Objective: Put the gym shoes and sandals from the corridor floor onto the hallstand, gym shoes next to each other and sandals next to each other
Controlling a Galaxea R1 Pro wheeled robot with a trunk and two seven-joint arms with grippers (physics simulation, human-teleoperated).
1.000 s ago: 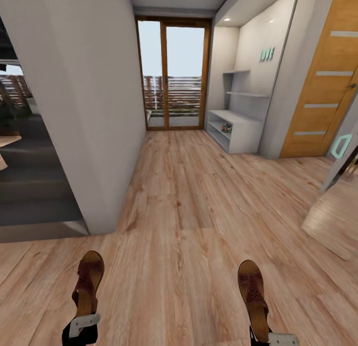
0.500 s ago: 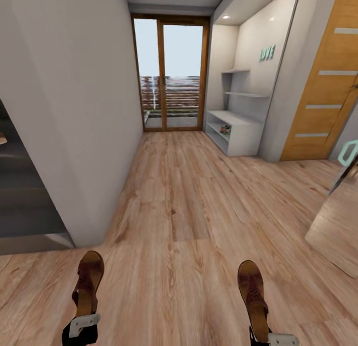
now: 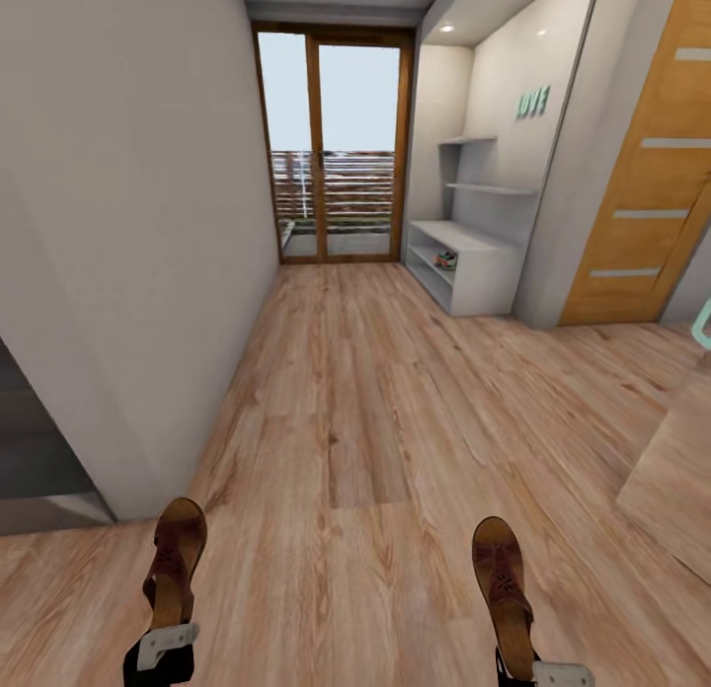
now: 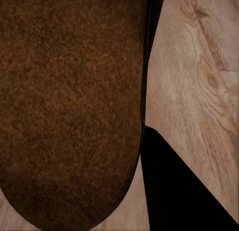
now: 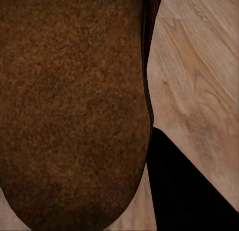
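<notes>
Two brown sandals are held above the corridor floor (image 3: 355, 411), one in each hand. In the head view my left gripper (image 3: 165, 640) is shut on the heel of the left sandal (image 3: 176, 559), and my right gripper (image 3: 520, 662) is shut on the heel of the right sandal (image 3: 500, 578). The left sandal's brown sole (image 4: 69, 106) looms close in the left wrist view, and the right sandal's sole (image 5: 74, 106) does the same in the right wrist view. The pale grey hallstand (image 3: 486, 274) stands far ahead on the right. A gym shoe (image 3: 446, 261) shows small on its lower tier.
A grey wall corner (image 3: 148, 253) juts in close on my left. A glass balcony door (image 3: 336, 144) ends the corridor. A wooden door (image 3: 642, 184) is right of the hallstand, and a slanted panel (image 3: 676, 490) stands near right. Open floor runs between them.
The whole view has shifted: the camera has advanced and turned, the left wall now hides most of the dark room, and the hallstand is slightly nearer. Both sandals stay held in the same place.
</notes>
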